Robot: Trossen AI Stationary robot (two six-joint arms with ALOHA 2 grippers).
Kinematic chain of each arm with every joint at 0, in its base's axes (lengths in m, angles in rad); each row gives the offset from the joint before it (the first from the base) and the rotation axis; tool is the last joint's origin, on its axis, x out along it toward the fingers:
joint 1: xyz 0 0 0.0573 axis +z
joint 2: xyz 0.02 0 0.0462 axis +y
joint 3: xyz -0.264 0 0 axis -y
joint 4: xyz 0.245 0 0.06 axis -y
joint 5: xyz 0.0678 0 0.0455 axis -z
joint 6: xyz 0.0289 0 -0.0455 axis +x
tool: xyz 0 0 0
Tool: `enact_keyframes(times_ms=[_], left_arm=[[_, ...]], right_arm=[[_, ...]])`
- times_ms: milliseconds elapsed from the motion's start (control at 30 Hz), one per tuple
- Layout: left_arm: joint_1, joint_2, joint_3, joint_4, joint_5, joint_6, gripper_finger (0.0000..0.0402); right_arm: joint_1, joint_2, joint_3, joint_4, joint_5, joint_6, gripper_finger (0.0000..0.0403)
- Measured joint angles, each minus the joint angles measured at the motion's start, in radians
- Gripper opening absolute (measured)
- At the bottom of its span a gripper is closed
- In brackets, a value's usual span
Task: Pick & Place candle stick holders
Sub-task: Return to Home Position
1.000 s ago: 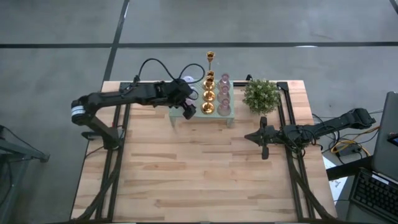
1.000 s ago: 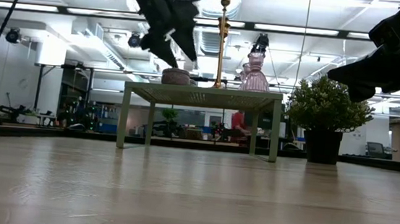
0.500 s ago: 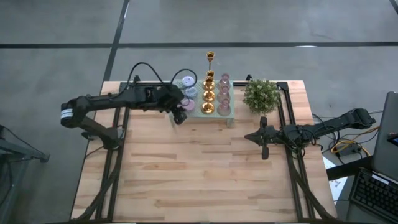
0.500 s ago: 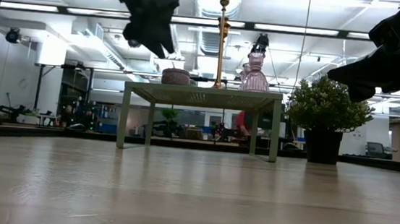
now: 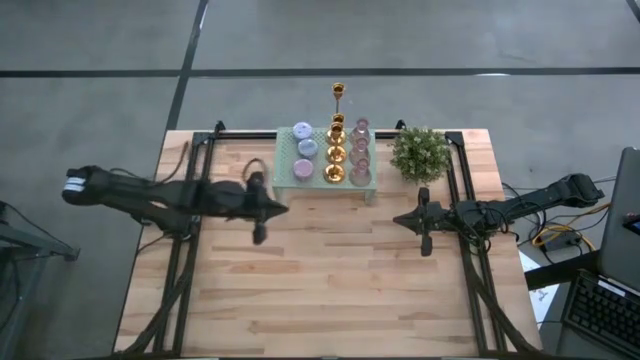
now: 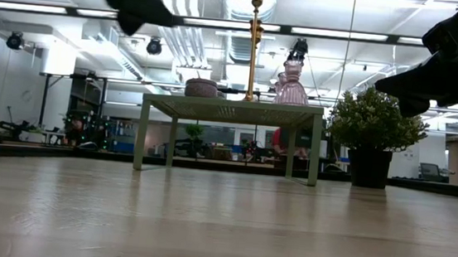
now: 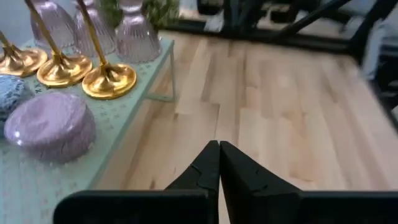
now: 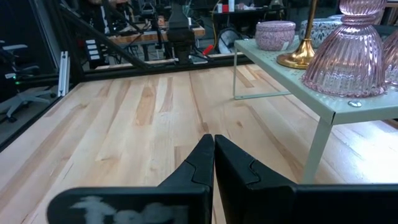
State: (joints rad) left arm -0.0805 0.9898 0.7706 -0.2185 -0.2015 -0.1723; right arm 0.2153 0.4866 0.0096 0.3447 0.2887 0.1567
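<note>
On the mint-green stand [image 5: 288,178] at the table's far middle stand the candle stick holders: three squat lilac ones [image 5: 303,168], a row of gold ones [image 5: 335,172] and a row of pink glass ones [image 5: 360,176]. A tall, thin gold one [image 6: 255,39] rises at the far end. My left gripper [image 5: 283,210] is shut on nothing, hovering off the stand's near left corner; its wrist view shows the shut fingertips [image 7: 219,149] beside a lilac holder [image 7: 50,124]. To the right of the stand, my right gripper [image 5: 398,220] is shut, too, and holds nothing [image 8: 213,144].
A small bushy plant [image 5: 420,152] in a dark pot stands right of the stand, just beyond my right gripper. The near half of the wooden table [image 5: 320,300] is bare boards. Black frame rails [image 5: 190,260] run along both sides of the table.
My left gripper has drawn back from above the nearest lilac holder, moving up and toward the table's left and near edges, and has shut its fingers on nothing. The lilac holder stays standing on the stand.
</note>
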Motion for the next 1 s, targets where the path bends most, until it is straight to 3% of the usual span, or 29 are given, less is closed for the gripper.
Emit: enact_keyframes(times_ms=[300,467,733,1000], left_arm=[[-0.033,-0.342,-0.348,0.115,-0.005,-0.036,0.0014],[-0.033,-0.503,-0.493,0.256,0.001,0.047,0.0014],[-0.033,-0.765,-0.628,0.268,-0.117,0.137,0.0014],[-0.033,-0.989,-0.662,0.164,-0.121,0.185,0.0014]], right_arm=[[0.000,0.000,0.000,0.001,0.000,0.000,0.0008],[0.000,0.000,0.000,0.000,0.000,0.000,0.0008],[0.000,0.000,0.000,0.000,0.000,0.000,0.0008],[0.000,0.000,0.000,0.001,0.000,0.000,0.0008]])
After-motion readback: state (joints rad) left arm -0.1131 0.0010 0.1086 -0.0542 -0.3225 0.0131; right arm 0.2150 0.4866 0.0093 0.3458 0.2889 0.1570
